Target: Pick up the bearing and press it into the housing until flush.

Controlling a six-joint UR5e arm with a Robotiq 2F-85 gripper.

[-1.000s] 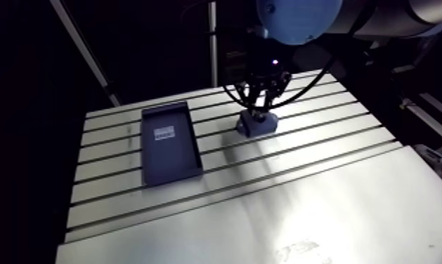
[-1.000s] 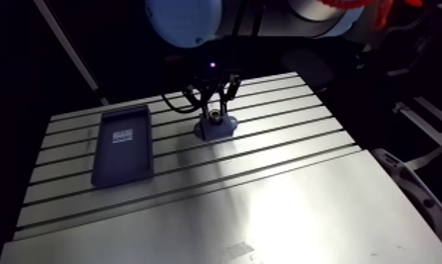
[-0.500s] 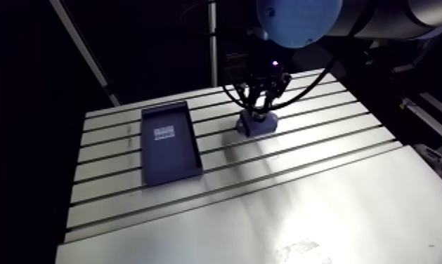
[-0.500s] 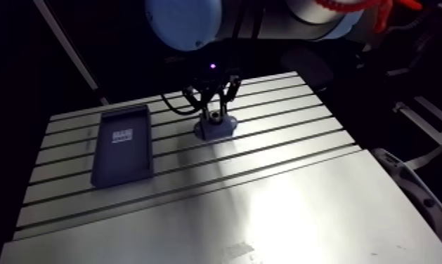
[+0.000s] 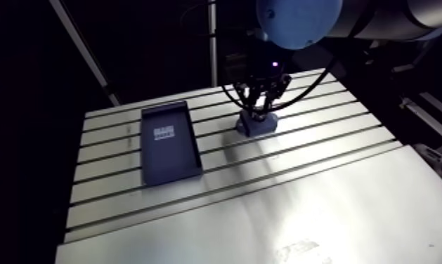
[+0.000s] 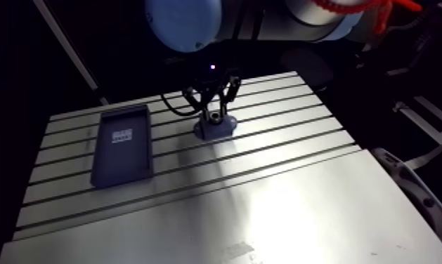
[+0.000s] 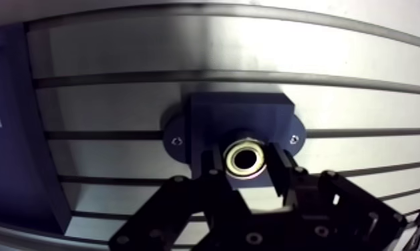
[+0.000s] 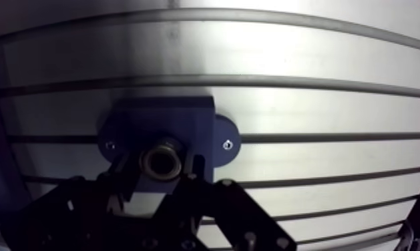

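In the wrist view a dark blue housing (image 7: pixel 239 113), a block with a screwed flange on either side, stands on the slotted table. The bearing (image 7: pixel 244 159), a pale metal ring, sits right over the housing's bore, between my two black fingers (image 7: pixel 216 175). My gripper (image 7: pixel 246 167) is shut on the bearing, one finger close on each side. How deep the ring sits in the bore is hidden. In the arm view the gripper (image 5: pixel 260 107) comes straight down onto the housing (image 5: pixel 256 123) at the table's far middle.
A dark rectangular tray (image 5: pixel 169 142) with a white label lies flat to the left of the housing, about a hand's width away. The slotted aluminium table (image 5: pixel 265 203) spreads wide toward the near side.
My gripper has sunk very slightly over the housing. The housing and the tray have stayed in place.
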